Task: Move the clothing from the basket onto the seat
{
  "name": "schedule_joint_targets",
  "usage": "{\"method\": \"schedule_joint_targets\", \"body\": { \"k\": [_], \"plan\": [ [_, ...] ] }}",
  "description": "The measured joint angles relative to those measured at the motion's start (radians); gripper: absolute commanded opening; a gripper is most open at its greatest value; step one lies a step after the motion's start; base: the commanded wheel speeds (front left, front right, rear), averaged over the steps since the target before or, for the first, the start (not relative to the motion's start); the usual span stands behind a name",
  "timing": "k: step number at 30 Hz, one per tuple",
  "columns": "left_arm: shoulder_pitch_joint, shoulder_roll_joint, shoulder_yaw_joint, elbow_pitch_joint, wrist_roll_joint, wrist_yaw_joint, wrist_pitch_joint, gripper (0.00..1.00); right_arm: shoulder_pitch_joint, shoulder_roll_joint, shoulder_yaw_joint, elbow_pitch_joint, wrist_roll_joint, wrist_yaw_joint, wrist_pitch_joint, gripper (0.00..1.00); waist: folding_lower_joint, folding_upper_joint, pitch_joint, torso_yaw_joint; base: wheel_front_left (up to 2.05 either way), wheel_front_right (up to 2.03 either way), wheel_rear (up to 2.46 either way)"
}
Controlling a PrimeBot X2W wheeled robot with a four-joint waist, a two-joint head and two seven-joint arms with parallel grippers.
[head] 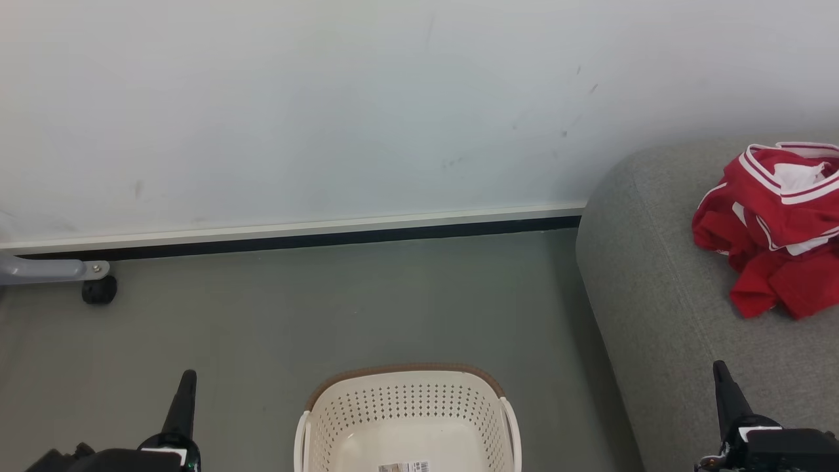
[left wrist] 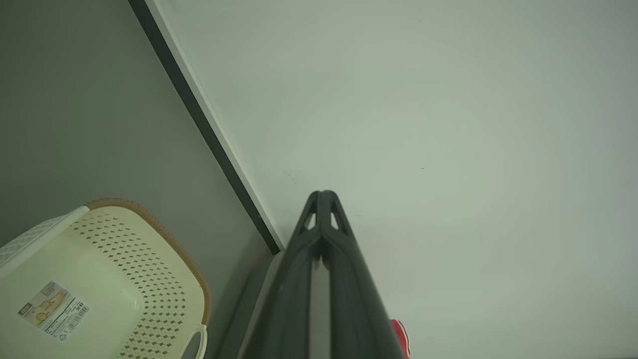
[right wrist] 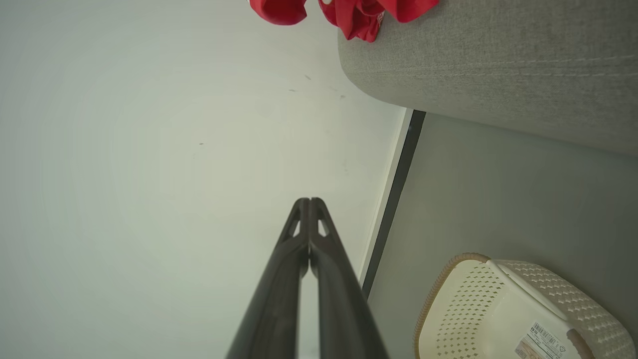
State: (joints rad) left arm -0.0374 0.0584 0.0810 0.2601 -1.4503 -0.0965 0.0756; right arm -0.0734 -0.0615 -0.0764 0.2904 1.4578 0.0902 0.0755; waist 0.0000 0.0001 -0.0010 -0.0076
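The red clothing [head: 777, 226] with white stripe trim lies in a heap on the grey seat [head: 655, 295] at the right; its lower folds [right wrist: 359, 12] hang at the seat's [right wrist: 498, 60] edge in the right wrist view. The cream basket [head: 409, 419] stands on the floor at the bottom centre, with a label on its bare bottom. It also shows as the basket [left wrist: 109, 279] and the basket [right wrist: 498, 309] in the wrist views. My left gripper [head: 185, 383] is shut at the lower left, left of the basket. My right gripper [head: 721, 373] is shut at the lower right, over the seat's front. Both hold nothing.
A white wall with a dark skirting strip [head: 295, 239] runs behind the grey floor [head: 295, 314]. A grey leg on a black castor [head: 98, 288] stands at the far left by the wall.
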Motion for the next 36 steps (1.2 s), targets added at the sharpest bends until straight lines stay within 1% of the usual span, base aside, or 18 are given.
{"method": "schedule_joint_targets", "body": {
  "k": [4, 11, 13, 36],
  "plan": [
    [-0.003, -0.003, 0.002, 0.012, -0.044, -0.003, 0.011, 0.0, -0.001, 0.005, -0.016, 0.003, 0.035, 0.009, 0.012, 0.0, 0.0, 0.0, 0.001, 0.002, 0.0, 0.0, 0.0],
    [-0.039, -0.014, 0.008, 0.029, -0.129, -0.02, 0.035, 0.0, -0.008, 0.016, -0.053, 0.008, 0.13, 0.026, 0.035, 0.0, 0.0, 0.0, 0.003, 0.007, 0.0, 0.0, 0.0],
    [-0.041, -0.017, 0.008, 0.03, -0.146, -0.027, 0.038, 0.0, -0.015, 0.016, -0.056, 0.009, 0.138, 0.029, 0.038, 0.0, 0.0, 0.0, 0.003, 0.008, 0.0, 0.0, 0.0],
    [-0.041, -0.018, 0.009, 0.032, -0.15, -0.027, 0.037, 0.0, -0.019, 0.017, -0.057, 0.009, 0.138, 0.03, 0.038, 0.0, -0.0002, 0.0, 0.003, 0.008, 0.0, 0.0, 0.0]
  ]
}}
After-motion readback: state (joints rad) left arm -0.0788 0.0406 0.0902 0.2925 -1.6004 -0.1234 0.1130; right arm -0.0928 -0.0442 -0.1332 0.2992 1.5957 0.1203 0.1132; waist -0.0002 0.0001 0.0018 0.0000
